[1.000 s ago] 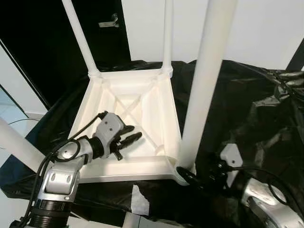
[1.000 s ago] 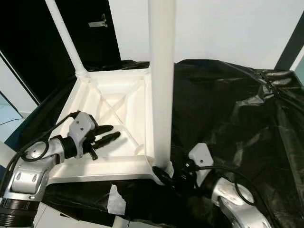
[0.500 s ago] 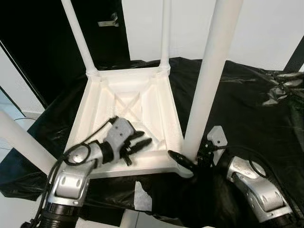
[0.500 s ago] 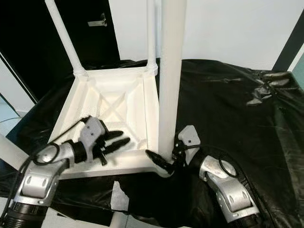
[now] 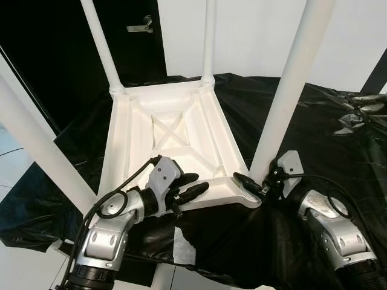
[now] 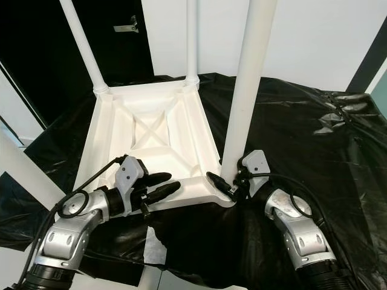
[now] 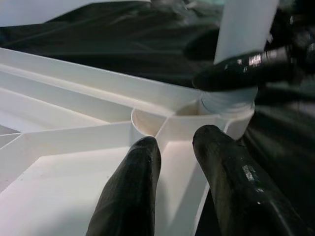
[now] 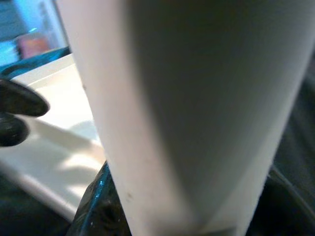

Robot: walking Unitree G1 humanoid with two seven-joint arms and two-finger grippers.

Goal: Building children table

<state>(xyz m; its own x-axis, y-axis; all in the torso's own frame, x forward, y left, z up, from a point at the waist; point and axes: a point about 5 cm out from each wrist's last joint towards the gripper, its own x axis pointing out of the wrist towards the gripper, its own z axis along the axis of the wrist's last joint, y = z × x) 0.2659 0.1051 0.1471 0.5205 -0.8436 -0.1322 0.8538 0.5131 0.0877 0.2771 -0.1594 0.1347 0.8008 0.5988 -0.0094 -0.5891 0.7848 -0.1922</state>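
Observation:
A white children's table (image 5: 130, 130) lies upside down on a black plastic sheet, its legs pointing up. My left gripper (image 5: 201, 182) is at the near rim. Its two fingers (image 7: 142, 162) straddle the rim wall beside the corner socket and are open. My right gripper (image 5: 249, 181) is shut on the base of the near right leg (image 5: 290, 84), with one finger (image 7: 236, 73) across the front of the leg just above the socket. That leg (image 8: 197, 98) stands close in front of the right wrist camera.
The near left leg (image 5: 42, 145) slants up past my left arm, and two far legs (image 5: 103, 48) stand at the back. The crinkled black sheet (image 5: 326, 133) spreads to the right. A white scrap (image 5: 184, 248) sits at the front edge. A dark door with a handle (image 5: 139, 27) is behind.
The table has shifted. My left gripper has moved from inside the table's underside to its near rim. My right gripper has stayed at the base of the near right leg.

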